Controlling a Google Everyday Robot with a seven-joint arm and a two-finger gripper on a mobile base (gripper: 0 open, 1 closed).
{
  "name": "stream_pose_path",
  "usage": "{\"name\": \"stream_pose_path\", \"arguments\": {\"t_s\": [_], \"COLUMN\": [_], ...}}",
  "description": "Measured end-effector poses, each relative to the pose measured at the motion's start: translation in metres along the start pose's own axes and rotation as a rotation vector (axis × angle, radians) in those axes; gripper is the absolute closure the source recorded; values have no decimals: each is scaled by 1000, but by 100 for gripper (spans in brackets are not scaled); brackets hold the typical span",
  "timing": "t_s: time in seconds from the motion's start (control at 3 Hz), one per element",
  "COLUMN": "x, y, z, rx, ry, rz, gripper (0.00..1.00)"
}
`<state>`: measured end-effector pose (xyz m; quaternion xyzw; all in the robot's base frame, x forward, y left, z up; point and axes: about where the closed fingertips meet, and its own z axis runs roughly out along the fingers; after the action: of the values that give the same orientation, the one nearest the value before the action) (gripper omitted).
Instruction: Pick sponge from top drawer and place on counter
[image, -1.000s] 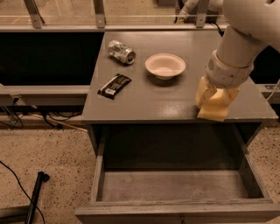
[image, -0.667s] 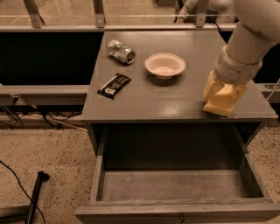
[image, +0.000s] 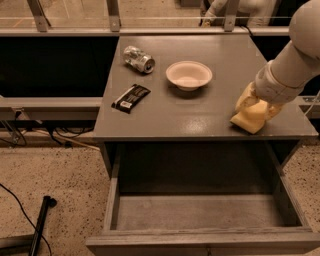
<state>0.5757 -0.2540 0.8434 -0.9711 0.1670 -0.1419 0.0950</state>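
The pale-yellow sponge (image: 248, 122) is at the counter's (image: 195, 112) right front corner, its lower edge touching or just above the grey top. My gripper (image: 256, 106) reaches in from the right on the white arm. Its cream-yellow fingers (image: 245, 100) are opening around the sponge from above. The top drawer (image: 200, 212) is pulled fully open below the counter, and its worn grey bottom is bare.
A white bowl (image: 189, 75) stands mid-counter, a crushed silver can (image: 139, 59) lies at the back left, and a black snack bar wrapper (image: 131, 97) lies near the left front. A metal rail (image: 150, 31) runs behind. Cables (image: 30, 135) lie on the floor at left.
My gripper and the sponge have moved to the right along the counter's front edge, toward the right corner, and sit slightly lower.
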Motion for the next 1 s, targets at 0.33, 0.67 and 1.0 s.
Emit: {"name": "stream_pose_path", "arguments": {"t_s": [0.33, 0.67, 1.0], "x": [9, 11, 10], "y": [-4, -5, -6], "z": [17, 12, 14], "rx": [40, 40, 39], "ry": [-20, -20, -23], "rz": [40, 40, 39], "gripper": [63, 40, 16]}}
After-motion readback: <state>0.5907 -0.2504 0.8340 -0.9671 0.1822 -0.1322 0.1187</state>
